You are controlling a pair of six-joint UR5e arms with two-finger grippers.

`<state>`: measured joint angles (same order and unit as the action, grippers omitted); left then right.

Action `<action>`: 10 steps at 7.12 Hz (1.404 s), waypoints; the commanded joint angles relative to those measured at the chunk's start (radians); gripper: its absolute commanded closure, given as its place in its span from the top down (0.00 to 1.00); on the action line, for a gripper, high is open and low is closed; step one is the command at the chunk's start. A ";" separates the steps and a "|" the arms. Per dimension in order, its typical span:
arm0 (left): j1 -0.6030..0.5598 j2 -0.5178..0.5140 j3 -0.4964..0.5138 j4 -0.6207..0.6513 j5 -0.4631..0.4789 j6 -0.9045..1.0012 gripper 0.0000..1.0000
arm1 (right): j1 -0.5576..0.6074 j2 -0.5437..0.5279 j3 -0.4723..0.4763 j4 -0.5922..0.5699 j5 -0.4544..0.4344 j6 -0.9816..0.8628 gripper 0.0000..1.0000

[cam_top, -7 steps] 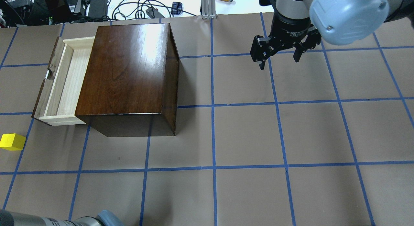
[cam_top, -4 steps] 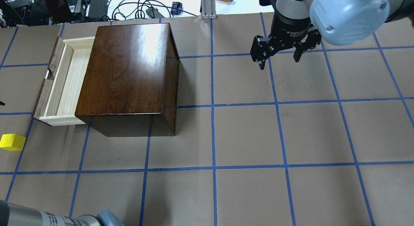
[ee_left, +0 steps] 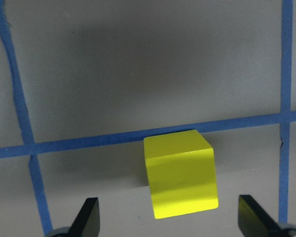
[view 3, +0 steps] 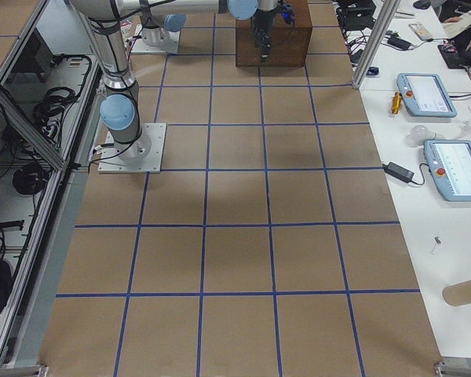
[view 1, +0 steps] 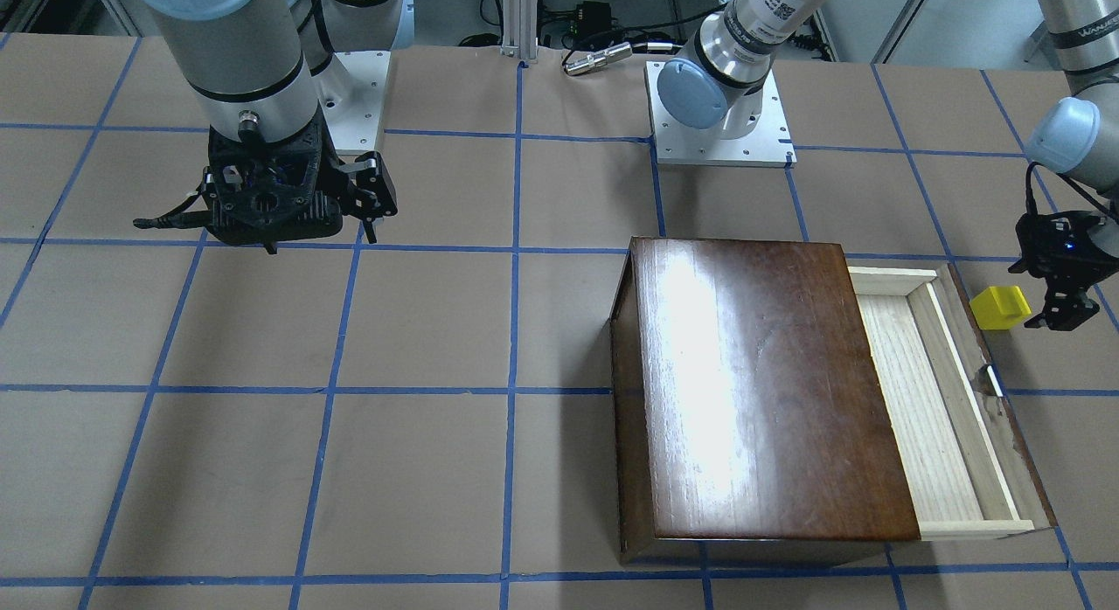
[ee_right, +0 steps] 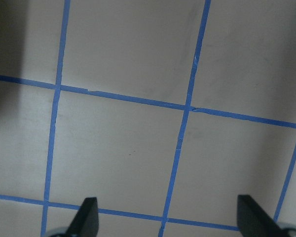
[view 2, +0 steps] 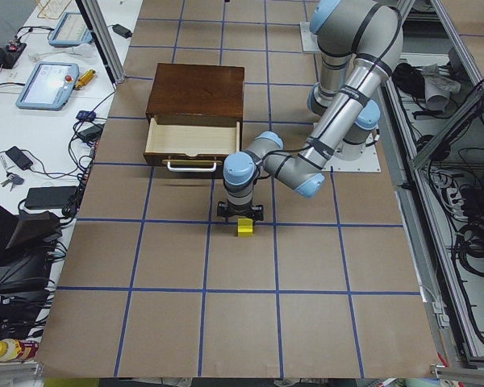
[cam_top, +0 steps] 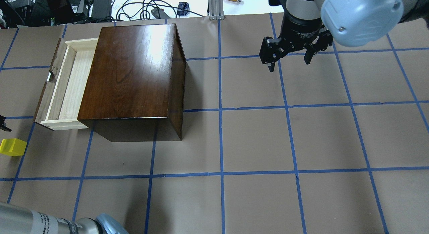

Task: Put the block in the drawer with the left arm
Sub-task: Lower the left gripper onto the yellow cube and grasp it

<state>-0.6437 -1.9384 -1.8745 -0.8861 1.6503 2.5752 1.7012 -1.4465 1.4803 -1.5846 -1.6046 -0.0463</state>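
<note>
The yellow block lies on the brown paper, on a blue tape line. My left gripper hangs above it, open and empty, with the block's near part between the fingertips. In the front-facing view the left gripper is just right of the block, next to the drawer's far end. The drawer is pulled out of the dark wooden box and holds nothing. The block is at the left edge of the overhead view. My right gripper is open and empty, far across the table.
The box stands tall beside the open drawer, whose dark front has a metal handle. In the exterior left view the left gripper is over the block, in front of the drawer. Cables and devices lie beyond the table's far edge.
A tip of my left gripper has come into the overhead view at the left edge, near the block. The left arm's elbow has shifted at the bottom. The block and right arm are still.
</note>
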 commanded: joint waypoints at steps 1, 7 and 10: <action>0.012 -0.030 0.000 0.001 -0.001 -0.004 1.00 | 0.000 0.000 0.000 0.000 0.000 -0.001 1.00; 0.012 -0.082 0.000 0.027 -0.038 -0.046 1.00 | 0.000 0.000 0.000 0.000 0.000 -0.001 1.00; 0.012 -0.085 0.000 0.026 -0.040 -0.044 0.91 | 0.000 0.000 0.000 0.000 0.000 0.000 1.00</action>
<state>-0.6321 -2.0222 -1.8745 -0.8605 1.6108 2.5306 1.7012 -1.4465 1.4803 -1.5846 -1.6046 -0.0462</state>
